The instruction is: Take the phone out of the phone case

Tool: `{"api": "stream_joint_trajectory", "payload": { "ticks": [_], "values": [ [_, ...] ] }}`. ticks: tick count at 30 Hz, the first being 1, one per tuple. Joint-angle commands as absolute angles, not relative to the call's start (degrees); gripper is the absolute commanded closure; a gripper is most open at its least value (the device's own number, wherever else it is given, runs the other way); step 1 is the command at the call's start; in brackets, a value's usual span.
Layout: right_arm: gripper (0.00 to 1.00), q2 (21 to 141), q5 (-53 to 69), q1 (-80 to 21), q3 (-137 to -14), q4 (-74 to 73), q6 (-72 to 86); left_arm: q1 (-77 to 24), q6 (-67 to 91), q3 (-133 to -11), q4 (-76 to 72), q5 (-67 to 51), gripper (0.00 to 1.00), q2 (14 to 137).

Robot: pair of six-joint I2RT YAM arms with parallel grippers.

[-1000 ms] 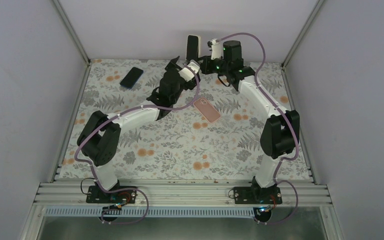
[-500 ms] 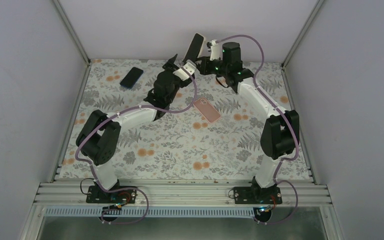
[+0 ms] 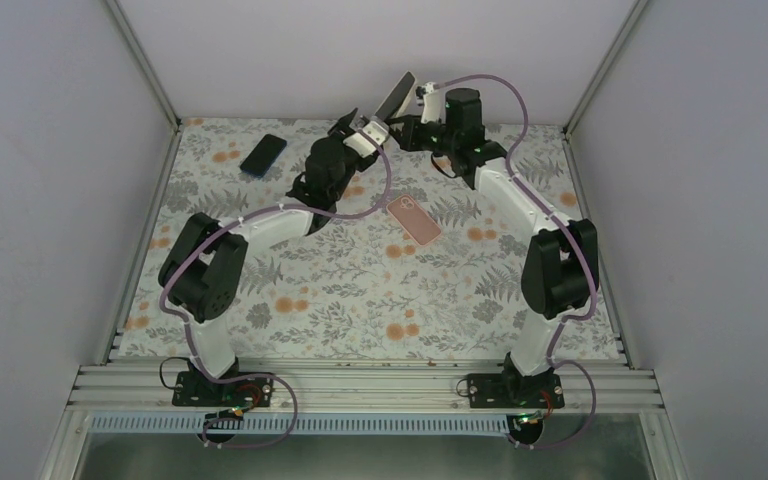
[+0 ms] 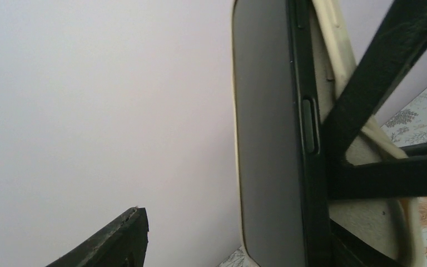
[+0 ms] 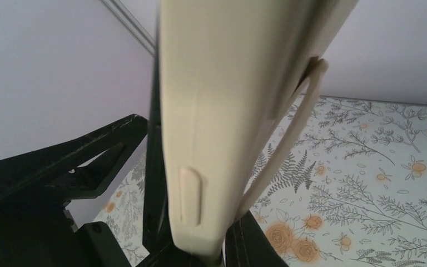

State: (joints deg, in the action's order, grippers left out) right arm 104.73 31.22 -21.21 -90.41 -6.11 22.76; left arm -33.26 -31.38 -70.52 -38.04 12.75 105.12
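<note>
My right gripper (image 3: 408,113) is shut on the lower end of a cream phone case (image 3: 395,96) with a black phone in it, held tilted in the air near the back wall. In the right wrist view the case (image 5: 217,100) fills the middle, the phone's black edge (image 5: 154,139) shows on its left, and a strip of the case rim (image 5: 289,144) bows away on the right. My left gripper (image 3: 364,127) is open just left of the phone. In the left wrist view one fingertip (image 4: 128,228) stands well left of the phone's screen (image 4: 264,133); its other finger is hidden.
A dark phone (image 3: 263,154) lies on the floral mat at the back left. A pink case or phone (image 3: 415,220) lies flat at mid-table under the arms. White walls and metal frame posts close in the back and sides.
The cased phone has tipped from upright to leaning with its top to the right. My left gripper has shifted slightly beside the phone's lower end.
</note>
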Motion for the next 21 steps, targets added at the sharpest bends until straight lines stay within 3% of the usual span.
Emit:
{"api": "stream_joint_trajectory", "payload": {
  "ticks": [1,7,11,21],
  "values": [
    [0.98,98.39,46.51,-21.88,-88.33,-11.79,23.08,-22.60,-28.12,-74.83,-39.00,28.36,0.35,107.65],
    [0.98,97.20,52.54,-22.13,-84.35,-5.66,28.88,-22.41,-27.53,-77.59,-37.68,28.44,0.35,109.29],
    [0.98,97.11,54.78,-22.66,-83.77,-4.21,30.36,-22.37,-26.90,-78.84,-37.10,27.26,0.42,110.22],
    [0.98,97.66,58.21,-26.69,-84.40,-3.31,31.11,-23.11,-25.93,-84.27,-35.48,27.81,0.41,114.00]
  ]
}}
